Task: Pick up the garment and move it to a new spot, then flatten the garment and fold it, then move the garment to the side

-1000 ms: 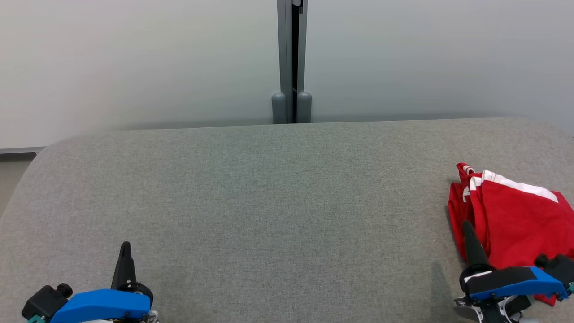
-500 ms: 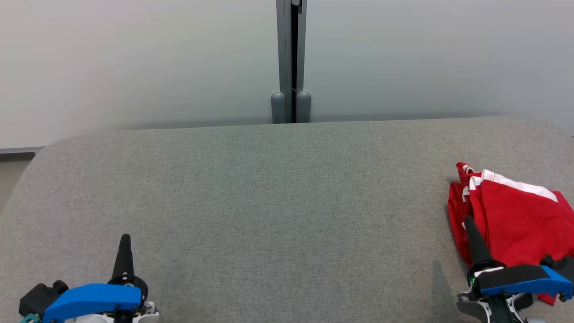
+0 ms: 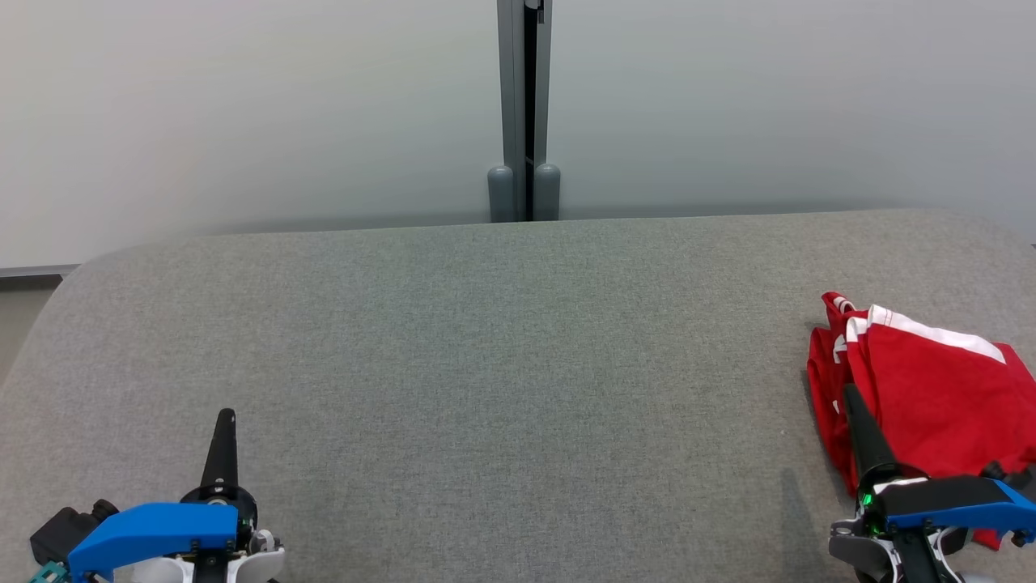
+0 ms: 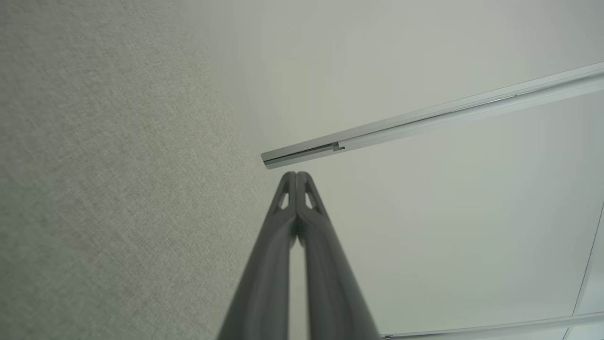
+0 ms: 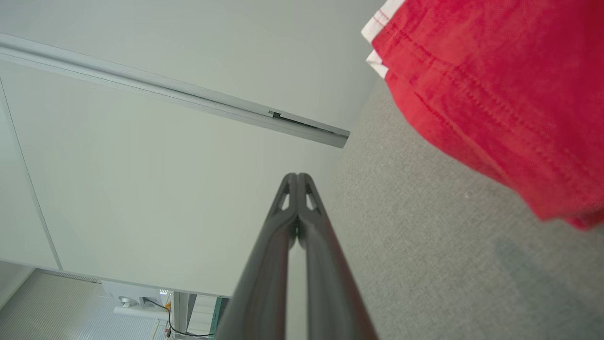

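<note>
Broad grey surface (image 3: 518, 364), fabric-covered and rounded at its far corners, backed by pale wall panels (image 3: 243, 105); a dark grey post (image 3: 524, 105) rises behind the far edge at centre. Garment (image 3: 931, 397): red with white trim, folded into a layered stack directly on the grey surface at the far right, its right side running out of the head view; a white band shows along the upper fold. Right gripper (image 3: 850, 390) at lower right, blue-and-black body low in frame, pincer pressed together into one dark spike pointing up the view and overlapping the garment's left edge as seen from the head. Right wrist view: its two fingers (image 5: 269, 264) meet at the tips with no cloth between them; the red hem lies off to their right with a strip of grey surface between, so the tips are near the cloth but apart from it. Whether the spike's flank brushes the garment lower down, cannot tell. Left gripper (image 3: 227, 414) at lower left, well apart from the garment, likewise closed on nothing, spike over bare grey surface. Left wrist view: its fingers (image 4: 325, 264) meet tip to tip, grey surface to their left, pale wall and a light metal rail (image 4: 424, 120) beyond. Lower left corner of the right wrist view: a patch of ribbed ceiling or upper wall and a white device (image 5: 127, 295) with a cable, too small to identify.
</note>
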Controlling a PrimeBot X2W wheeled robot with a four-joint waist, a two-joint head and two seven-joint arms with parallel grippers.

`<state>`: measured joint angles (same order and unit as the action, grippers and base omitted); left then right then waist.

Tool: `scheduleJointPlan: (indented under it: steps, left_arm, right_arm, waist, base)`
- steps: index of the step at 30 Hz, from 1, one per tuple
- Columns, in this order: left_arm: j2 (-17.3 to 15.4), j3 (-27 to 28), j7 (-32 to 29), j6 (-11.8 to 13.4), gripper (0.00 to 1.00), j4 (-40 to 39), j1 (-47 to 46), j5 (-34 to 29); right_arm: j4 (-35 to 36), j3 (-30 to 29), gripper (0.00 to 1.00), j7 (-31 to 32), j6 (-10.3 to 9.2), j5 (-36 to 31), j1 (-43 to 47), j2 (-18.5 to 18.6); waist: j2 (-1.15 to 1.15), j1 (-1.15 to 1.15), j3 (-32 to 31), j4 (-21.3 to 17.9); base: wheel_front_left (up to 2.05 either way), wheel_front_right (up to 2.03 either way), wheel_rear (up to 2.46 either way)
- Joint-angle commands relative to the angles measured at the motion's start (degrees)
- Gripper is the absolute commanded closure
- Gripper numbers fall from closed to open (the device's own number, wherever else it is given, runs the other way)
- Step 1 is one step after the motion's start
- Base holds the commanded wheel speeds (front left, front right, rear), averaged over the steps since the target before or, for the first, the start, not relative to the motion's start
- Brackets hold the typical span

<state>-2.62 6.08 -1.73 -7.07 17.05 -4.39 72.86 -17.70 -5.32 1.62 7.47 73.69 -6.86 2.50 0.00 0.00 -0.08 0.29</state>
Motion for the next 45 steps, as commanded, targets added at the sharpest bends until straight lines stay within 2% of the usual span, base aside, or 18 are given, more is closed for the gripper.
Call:
scheduleJointPlan:
  steps: [1, 33, 45]
  left_arm:
    - [-0.31, 0.14, -0.48, -0.35, 1.0, -0.72, -1.16, 1.52]
    - [-0.33, 0.45, -4.22, -0.65, 1.0, -2.74, -1.97, 16.31]
    - [-0.32, 0.54, -5.07, -0.67, 1.0, -3.17, -2.12, 19.65]
  right_arm:
    - [0.82, -0.21, 1.0, 0.57, 0.03, 1.5, 0.21, 0.45]
    - [3.39, -1.12, 1.0, 4.31, 0.04, 15.66, 0.82, 0.54]
    - [3.89, -1.3, 1.0, 5.15, 0.04, 18.8, 1.01, 0.55]
  waist:
    - [0.0, 0.0, 0.01, -0.01]
    - [0.0, 0.0, 0.2, -0.23]
    - [0.0, 0.0, 0.25, -0.29]
  base:
    - [0.0, 0.0, 0.0]
    - [0.0, 0.0, 0.0]
    - [0.0, 0.0, 0.0]
